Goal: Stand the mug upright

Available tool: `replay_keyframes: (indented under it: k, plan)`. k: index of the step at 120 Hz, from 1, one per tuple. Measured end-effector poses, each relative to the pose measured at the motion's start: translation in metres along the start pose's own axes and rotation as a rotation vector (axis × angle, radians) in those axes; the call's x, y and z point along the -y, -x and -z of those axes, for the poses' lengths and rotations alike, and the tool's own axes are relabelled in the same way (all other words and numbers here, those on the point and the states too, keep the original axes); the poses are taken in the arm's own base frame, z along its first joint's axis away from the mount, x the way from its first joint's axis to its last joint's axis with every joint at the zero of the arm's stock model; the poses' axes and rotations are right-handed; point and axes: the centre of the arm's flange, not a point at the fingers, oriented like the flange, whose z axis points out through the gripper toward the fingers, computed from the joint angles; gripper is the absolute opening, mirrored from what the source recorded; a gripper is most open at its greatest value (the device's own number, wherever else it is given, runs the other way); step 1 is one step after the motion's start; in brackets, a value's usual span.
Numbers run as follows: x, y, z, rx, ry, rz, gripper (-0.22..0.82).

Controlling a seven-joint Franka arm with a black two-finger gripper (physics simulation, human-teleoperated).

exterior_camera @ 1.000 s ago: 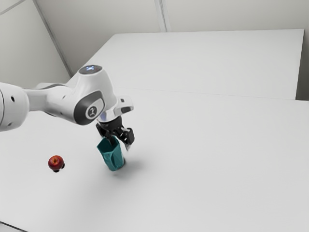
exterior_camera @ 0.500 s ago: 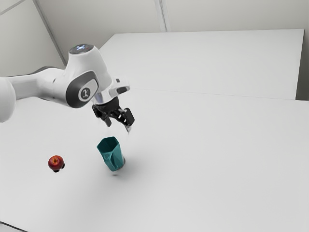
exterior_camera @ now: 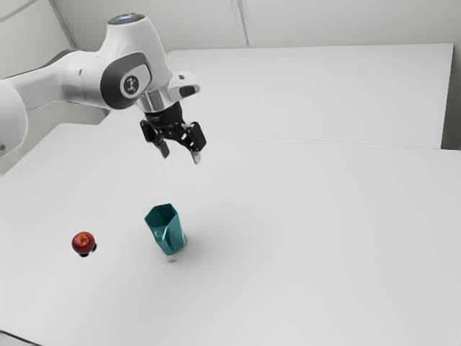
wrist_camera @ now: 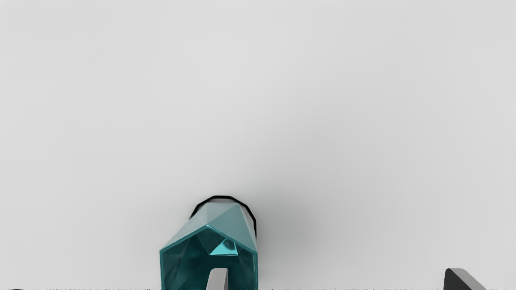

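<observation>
Mug [exterior_camera: 173, 236] x1 upright on tbl [exterior_camera: 302, 259] w/ 1 apple [exterior_camera: 83, 242], 1 gripper [exterior_camera: 181, 156] above

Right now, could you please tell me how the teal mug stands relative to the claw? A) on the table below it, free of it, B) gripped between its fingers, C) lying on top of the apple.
A: the mug rests on the table while the open claw hangs above, clear of it.
</observation>
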Motion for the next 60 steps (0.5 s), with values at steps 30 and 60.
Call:
replay_keyframes:
  k: [30, 60]
  plan:
    - [-0.001, -0.009, 0.051, 0.004, 0.0, 0.001, 0.58]
    - [-0.001, -0.011, 0.081, 0.016, -0.001, 0.002, 0.58]
